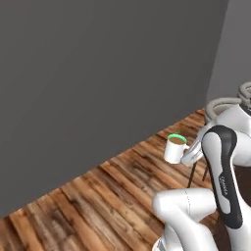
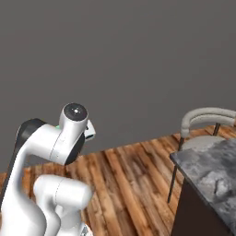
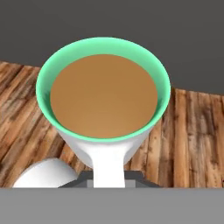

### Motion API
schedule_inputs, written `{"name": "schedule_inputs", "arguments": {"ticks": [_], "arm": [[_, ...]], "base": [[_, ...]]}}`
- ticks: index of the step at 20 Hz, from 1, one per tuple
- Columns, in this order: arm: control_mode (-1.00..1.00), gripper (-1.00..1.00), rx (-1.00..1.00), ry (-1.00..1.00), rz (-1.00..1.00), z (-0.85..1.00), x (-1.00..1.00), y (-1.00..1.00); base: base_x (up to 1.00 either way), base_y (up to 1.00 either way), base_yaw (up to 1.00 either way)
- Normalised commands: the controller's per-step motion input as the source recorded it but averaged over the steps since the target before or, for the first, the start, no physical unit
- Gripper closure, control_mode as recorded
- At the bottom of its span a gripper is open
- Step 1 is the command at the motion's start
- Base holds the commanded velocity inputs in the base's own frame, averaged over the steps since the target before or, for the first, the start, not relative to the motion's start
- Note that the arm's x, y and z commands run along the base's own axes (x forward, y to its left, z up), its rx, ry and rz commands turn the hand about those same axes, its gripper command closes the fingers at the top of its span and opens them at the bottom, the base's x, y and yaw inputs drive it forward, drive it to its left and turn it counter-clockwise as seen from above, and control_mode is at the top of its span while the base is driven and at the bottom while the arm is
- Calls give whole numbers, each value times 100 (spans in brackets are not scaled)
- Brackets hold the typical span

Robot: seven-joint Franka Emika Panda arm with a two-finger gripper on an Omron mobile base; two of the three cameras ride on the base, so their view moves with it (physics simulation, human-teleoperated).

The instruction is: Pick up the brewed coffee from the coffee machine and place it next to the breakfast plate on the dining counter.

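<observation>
While the pincer (image 1: 188, 156) grips the coffee mug (image 1: 174, 148), a chair (image 2: 203, 120) fronts the dining counter (image 2: 209, 166).

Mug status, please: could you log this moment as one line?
phase: carrying | gripper: shut on mug handle | mug: upright, full, above wood floor | dining counter: right

A white robot arm (image 1: 223, 186) with dark joints rises from its base, bends at a raised elbow and reaches forward. Its claw (image 1: 188, 156) is held in the air, above the floor, pinched closed on the handle of a mug (image 1: 175, 148). In the hand view the mug (image 3: 103, 103) sits upright and level.
</observation>
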Motion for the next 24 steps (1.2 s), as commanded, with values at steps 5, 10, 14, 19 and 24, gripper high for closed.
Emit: {"name": "schedule_inputs", "arguments": {"ticks": [5,10,14,19,24], "arm": [[100,100,0,0,0,0,0,0],[100,100,0,0,0,0,0,0],[100,100,0,0,0,0,0,0],[100,100,0,0,0,0,0,0],[100,100,0,0,0,0,0,0]], "base": [[82,43,-49],[64,49,-50],[67,68,-49],[77,70,-48],[85,41,-51]]}}
